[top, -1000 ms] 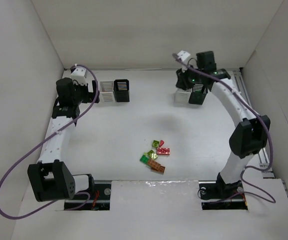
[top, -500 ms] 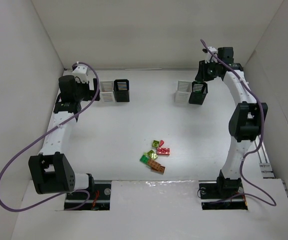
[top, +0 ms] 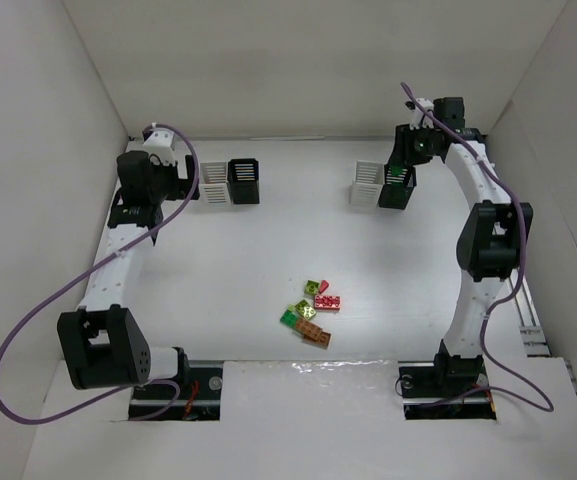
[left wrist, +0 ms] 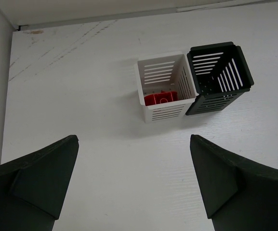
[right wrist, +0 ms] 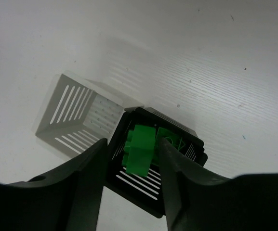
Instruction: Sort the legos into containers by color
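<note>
My right gripper (right wrist: 133,161) hangs over the black bin (right wrist: 141,188) beside the white bin (right wrist: 66,115), the green lego (right wrist: 139,149) between its parted fingers straight above a second green lego (right wrist: 171,138) inside, though I cannot tell whether they grip it.

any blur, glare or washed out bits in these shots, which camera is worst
Right wrist view is worst: the right-hand white bin looks pale and soft-edged, and the green lego is slightly blurred. Left wrist view: the left-hand white bin and black bin are sharp, with soft shadows beside them. Top view: even light, with a small glare patch at the near edge of the table.
</note>
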Controlling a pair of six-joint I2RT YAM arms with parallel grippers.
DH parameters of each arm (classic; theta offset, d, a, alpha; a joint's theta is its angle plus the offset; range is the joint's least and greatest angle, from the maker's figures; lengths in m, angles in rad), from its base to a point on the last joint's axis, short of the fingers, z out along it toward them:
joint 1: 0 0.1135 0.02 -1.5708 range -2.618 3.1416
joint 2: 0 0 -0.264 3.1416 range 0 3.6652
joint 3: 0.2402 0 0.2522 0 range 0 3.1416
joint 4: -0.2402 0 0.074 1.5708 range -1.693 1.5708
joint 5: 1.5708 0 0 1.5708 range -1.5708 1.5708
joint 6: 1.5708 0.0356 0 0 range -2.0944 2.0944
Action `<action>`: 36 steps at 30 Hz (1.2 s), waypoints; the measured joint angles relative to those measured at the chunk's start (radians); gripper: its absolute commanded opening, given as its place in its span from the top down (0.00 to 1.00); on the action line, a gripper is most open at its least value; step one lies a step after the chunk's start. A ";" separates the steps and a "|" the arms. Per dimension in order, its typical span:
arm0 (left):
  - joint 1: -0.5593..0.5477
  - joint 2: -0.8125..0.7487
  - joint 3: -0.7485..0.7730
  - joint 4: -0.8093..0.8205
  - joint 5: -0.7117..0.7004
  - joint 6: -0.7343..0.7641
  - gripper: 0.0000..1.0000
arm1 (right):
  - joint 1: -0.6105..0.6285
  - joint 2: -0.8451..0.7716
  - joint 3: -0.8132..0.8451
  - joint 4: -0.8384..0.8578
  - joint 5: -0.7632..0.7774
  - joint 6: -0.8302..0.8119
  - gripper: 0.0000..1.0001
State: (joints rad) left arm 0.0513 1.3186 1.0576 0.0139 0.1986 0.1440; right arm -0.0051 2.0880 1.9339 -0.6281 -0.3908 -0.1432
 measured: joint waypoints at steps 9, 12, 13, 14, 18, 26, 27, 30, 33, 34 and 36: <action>-0.006 -0.016 -0.004 0.004 0.144 0.032 0.00 | 0.000 -0.020 -0.032 0.001 0.000 -0.002 0.33; -0.061 -0.039 0.000 -0.058 0.256 0.100 0.00 | 0.000 -0.101 -0.088 -0.001 -0.009 0.000 0.32; -0.102 -0.043 0.004 -0.084 0.282 0.125 0.00 | 0.000 -0.135 -0.105 -0.002 -0.010 0.002 0.32; -0.151 -0.044 0.007 -0.105 0.304 0.148 0.00 | -0.002 -0.179 -0.124 -0.001 -0.011 0.003 0.30; -0.428 -0.043 0.006 -0.171 0.328 0.212 0.07 | -0.019 -0.382 -0.193 0.016 -0.026 0.010 0.30; -0.798 0.032 0.003 -0.242 0.357 0.343 0.22 | -0.200 -0.644 -0.479 0.100 -0.064 0.064 0.27; -0.847 0.052 0.003 -0.249 0.350 0.367 0.22 | -0.216 -0.655 -0.517 0.103 -0.061 0.068 0.27; -0.991 0.121 0.002 -0.267 0.339 0.441 0.22 | -0.225 -0.661 -0.567 0.093 -0.058 0.073 0.26; -1.075 0.192 0.002 -0.269 0.338 0.508 0.22 | -0.223 -0.666 -0.570 0.094 -0.066 0.073 0.26; -1.083 0.213 0.002 -0.268 0.336 0.524 0.23 | -0.223 -0.669 -0.570 0.095 -0.067 0.073 0.26; -1.081 0.253 0.003 -0.265 0.329 0.549 0.23 | -0.223 -0.675 -0.567 0.094 -0.070 0.072 0.26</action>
State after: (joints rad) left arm -1.0298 1.5715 1.0603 -0.2508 0.5278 0.6933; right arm -0.2283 1.4128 1.3666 -0.5343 -0.4610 -0.0708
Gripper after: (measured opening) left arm 0.773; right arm 0.737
